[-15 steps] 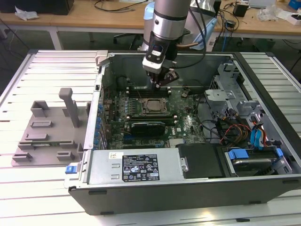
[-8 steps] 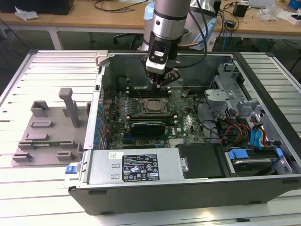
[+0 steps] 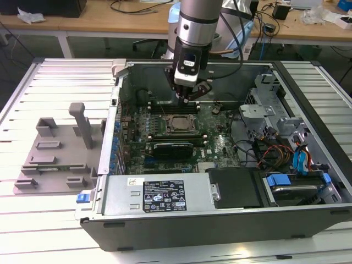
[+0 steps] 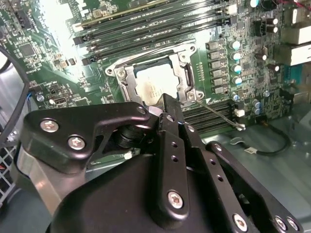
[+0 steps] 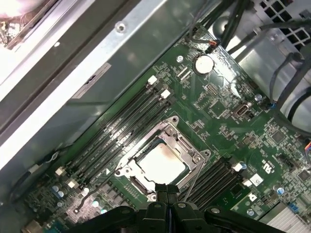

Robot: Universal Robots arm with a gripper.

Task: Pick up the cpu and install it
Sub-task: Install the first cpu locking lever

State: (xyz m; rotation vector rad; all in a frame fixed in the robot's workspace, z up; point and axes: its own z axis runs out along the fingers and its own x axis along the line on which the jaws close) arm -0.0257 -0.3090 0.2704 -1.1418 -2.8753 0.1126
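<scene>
The cpu [image 3: 179,124] lies flat inside the metal socket frame [image 5: 167,141] on the green motherboard of the open computer case [image 3: 220,214]. In both wrist views its pale silvery top shows, cpu [image 5: 163,163] and cpu [image 4: 154,88], with the frame around it. My gripper [image 3: 190,97] hangs above the board, a little behind the socket and clear of the chip. Its black fingertips [image 5: 165,193] are pressed together with nothing between them. In the second wrist view the gripper [image 4: 167,104] covers part of the socket's near edge.
A grey plastic tray [image 3: 55,148] with upright blocks sits on the slatted table at the exterior view's left. Memory slots [image 5: 121,121] flank the socket. Drive cages and coloured cables [image 3: 286,148] fill the case's right side. The case walls [image 3: 118,110] stand around the board.
</scene>
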